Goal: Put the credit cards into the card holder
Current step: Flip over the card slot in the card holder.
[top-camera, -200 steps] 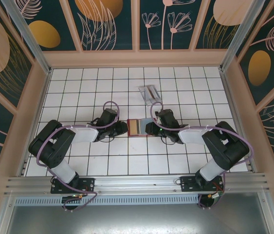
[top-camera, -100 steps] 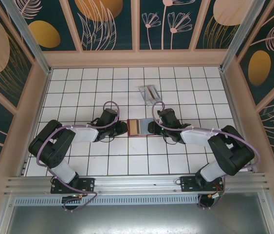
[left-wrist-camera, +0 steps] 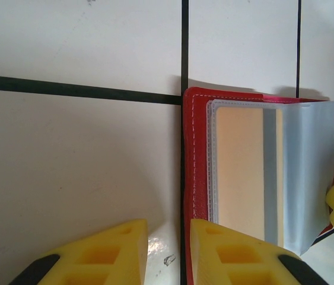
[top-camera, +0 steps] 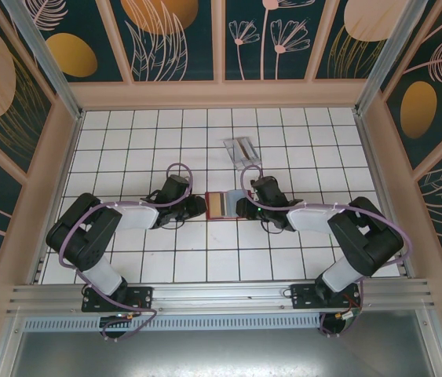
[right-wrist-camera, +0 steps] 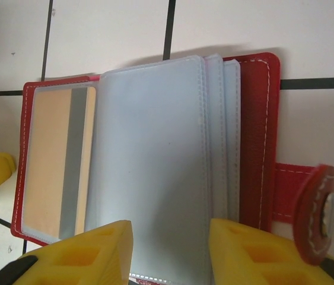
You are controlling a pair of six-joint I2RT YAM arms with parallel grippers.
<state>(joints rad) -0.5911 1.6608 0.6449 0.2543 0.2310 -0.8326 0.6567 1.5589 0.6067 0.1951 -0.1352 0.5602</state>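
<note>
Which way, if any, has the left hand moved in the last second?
No. The left hand stays at the card holder's left edge, on the same table grid square as before.

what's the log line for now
card holder: open on table | credit card: one sleeved | left gripper: open at holder edge | right gripper: open over sleeves

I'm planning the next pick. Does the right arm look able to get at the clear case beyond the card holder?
Probably yes: the clear case lies on bare tiles just beyond the right gripper, nothing between them, though its fingers are over the open card holder.
</note>
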